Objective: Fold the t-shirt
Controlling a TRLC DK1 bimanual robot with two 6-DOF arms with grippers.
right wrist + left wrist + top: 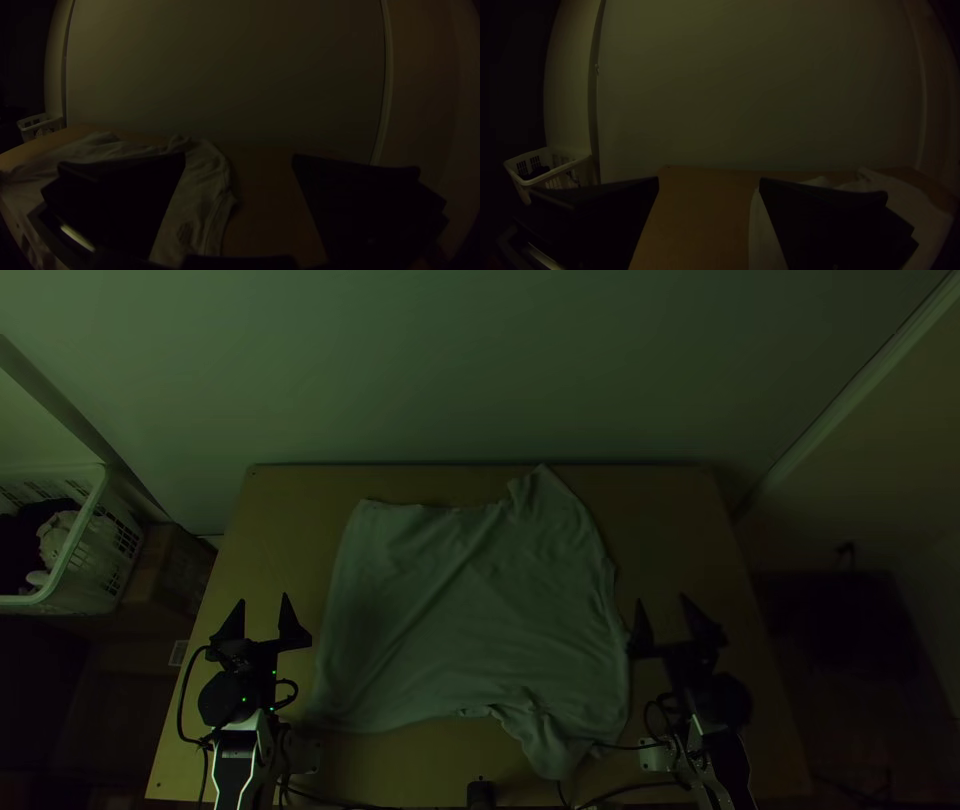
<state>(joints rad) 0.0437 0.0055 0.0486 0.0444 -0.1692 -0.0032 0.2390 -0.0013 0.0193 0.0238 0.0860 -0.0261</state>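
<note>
A pale t-shirt [470, 610] lies spread over the middle of the table, lightly wrinkled, its near right part bunched. One corner reaches the far edge. My left gripper [262, 605] stands open left of the shirt, nothing between its fingers. My right gripper [664, 615] is open beside the shirt's right edge. In the left wrist view, the left gripper [709, 181] has its fingers wide apart, with the shirt [765, 235] partly behind one. The right wrist view has the right gripper [239, 157] spread as well, the shirt [200, 200] partly behind one finger.
The wooden table [270, 530] has bare strips left and right of the shirt. A white laundry basket [85, 535] with cloth inside stands off the table's left side. Cables run along the near edge, beside a small dark object [481, 792]. A wall rises behind the table.
</note>
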